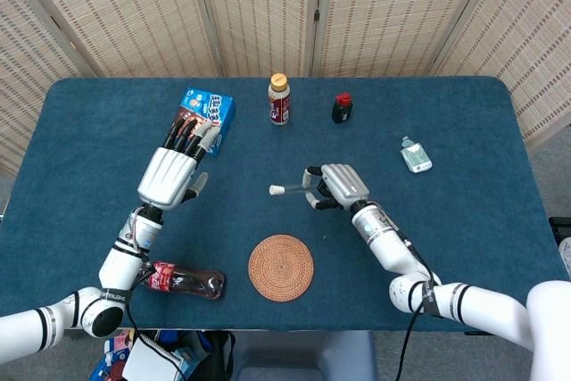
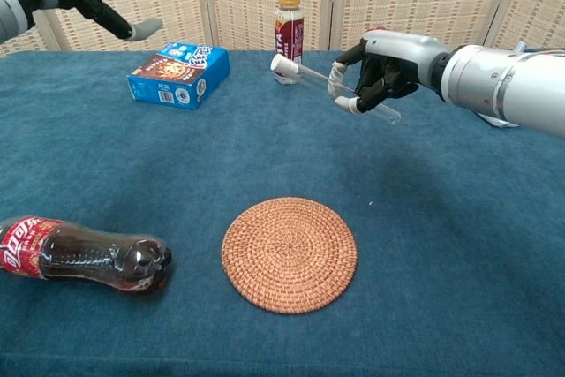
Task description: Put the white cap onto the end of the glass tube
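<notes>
My right hand [image 1: 335, 186] [image 2: 381, 72] holds the glass tube [image 2: 342, 94] above the table, nearly level, its capped end pointing to my left. The white cap [image 1: 276, 190] [image 2: 280, 64] sits on that end of the tube. My left hand [image 1: 175, 169] is lifted over the left part of the table with its fingers spread and nothing in it; in the chest view only a part of the left hand [image 2: 106, 11] shows at the top left corner.
A woven round coaster [image 1: 281, 267] [image 2: 289, 253] lies near the front middle. A cola bottle [image 1: 187, 281] [image 2: 84, 256] lies on its side at the front left. A blue snack box [image 1: 202, 117], a coffee bottle [image 1: 278, 99], a small dark bottle [image 1: 342, 107] and a small sanitizer bottle [image 1: 416, 156] stand further back.
</notes>
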